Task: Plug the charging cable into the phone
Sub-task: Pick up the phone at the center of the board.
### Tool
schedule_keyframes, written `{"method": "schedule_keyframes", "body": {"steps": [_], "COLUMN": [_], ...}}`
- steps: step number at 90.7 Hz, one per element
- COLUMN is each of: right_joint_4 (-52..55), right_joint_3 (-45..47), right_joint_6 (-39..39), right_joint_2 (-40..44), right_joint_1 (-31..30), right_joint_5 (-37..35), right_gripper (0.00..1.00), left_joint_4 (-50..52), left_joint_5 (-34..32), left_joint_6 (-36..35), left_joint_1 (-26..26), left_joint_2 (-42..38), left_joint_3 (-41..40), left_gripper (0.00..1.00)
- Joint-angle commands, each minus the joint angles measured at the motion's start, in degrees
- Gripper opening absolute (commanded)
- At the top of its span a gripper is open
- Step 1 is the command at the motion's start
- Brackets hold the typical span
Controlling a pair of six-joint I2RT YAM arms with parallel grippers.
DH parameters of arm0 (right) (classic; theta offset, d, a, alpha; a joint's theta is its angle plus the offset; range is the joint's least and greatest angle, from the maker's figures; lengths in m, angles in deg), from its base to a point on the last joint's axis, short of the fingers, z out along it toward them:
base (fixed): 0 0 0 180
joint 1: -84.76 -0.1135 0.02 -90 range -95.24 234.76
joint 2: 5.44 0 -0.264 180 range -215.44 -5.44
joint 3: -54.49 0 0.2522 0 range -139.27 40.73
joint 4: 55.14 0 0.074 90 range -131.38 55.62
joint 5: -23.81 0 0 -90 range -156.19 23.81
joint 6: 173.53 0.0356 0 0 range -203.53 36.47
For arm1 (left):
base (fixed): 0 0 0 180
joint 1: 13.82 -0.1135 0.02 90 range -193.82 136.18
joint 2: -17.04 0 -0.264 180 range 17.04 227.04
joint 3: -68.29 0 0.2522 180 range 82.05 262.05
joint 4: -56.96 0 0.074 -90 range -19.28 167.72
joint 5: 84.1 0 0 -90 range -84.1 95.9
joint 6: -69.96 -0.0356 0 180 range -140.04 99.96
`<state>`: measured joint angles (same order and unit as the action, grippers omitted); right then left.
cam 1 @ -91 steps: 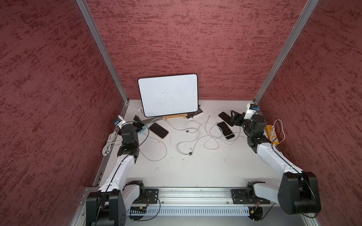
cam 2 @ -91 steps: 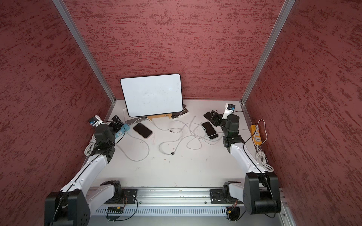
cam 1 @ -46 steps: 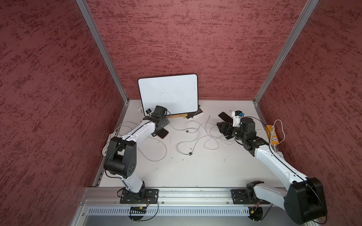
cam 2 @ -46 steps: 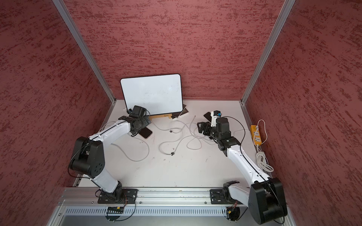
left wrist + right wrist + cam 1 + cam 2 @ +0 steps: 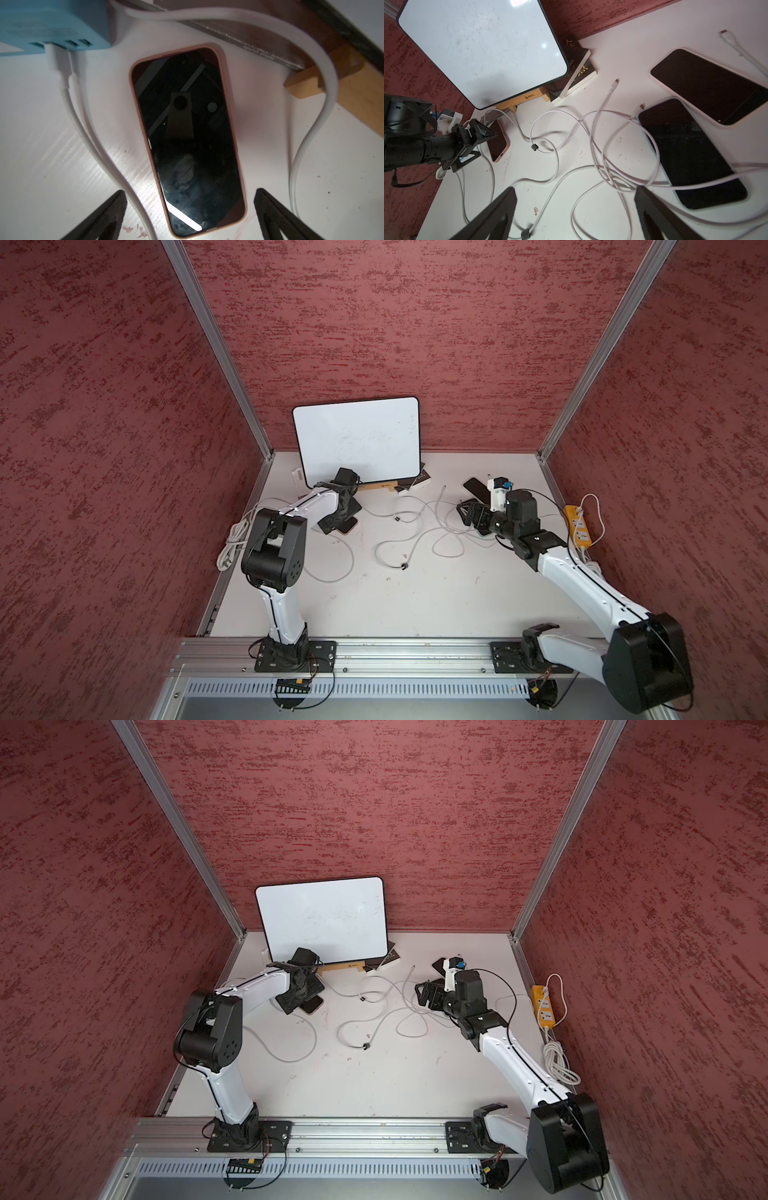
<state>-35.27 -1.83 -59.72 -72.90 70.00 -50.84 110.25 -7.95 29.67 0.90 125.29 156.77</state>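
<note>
left hand [image 5: 190,199]: jaws wide, holding nothing; one finger [image 5: 108,212] on each side of the pink-cased phone's near end, apart from its edges; contact with the worktop cannot be told.
right hand [image 5: 576,193]: jaws wide, holding nothing; hangs over the cable tangle, just beside the two dark phones [image 5: 689,153].
pink-cased phone [image 5: 187,145]: flat on the worktop [image 5: 415,605], screen up and dark, near the left back corner in front of the whiteboard [image 5: 357,439]; mostly hidden under the left hand in both top views; port end faces the worktop middle, not yet plugged.
charging cables [image 5: 604,99]: white, looped and crossing in the middle of the worktop; one loose plug end [image 5: 615,82] lies near the books [image 5: 579,72], well apart from the pink-cased phone; one strand runs between that phone and a left finger.
blue charger block [image 5: 52,27]: just beyond the phone's far end, white cables plugged in.
yellow power strip [image 5: 577,526]: at the right edge of the worktop.
</note>
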Motion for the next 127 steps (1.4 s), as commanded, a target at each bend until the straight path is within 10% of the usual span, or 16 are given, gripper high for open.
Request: {"method": "schedule_keyframes", "body": {"steps": [1,91,127], "right_joint_4": [-1.1,-2.8,-2.5], "right_joint_3": [0.3,0.3,0.2], "right_joint_6": [0.5,1.1,1.2], "right_joint_2": [-1.2,-4.3,-4.2], "right_joint_1": [-0.8,-2.3,-2.6], "right_joint_5": [1.6,2.1,2.1], "right_gripper": [0.93,0.95,0.95], "left_joint_4": [0.5,2.1,1.3], "left_joint_5": [0.2,-1.3,-1.3], "left_joint_6": [0.3,3.1,2.5], "left_joint_1": [-1.3,-2.4,-0.8], "left_joint_2": [1.6,11.8,7.7], "left_joint_3": [2.1,6.9,2.8], "left_gripper": [0.99,0.92,0.39]}}
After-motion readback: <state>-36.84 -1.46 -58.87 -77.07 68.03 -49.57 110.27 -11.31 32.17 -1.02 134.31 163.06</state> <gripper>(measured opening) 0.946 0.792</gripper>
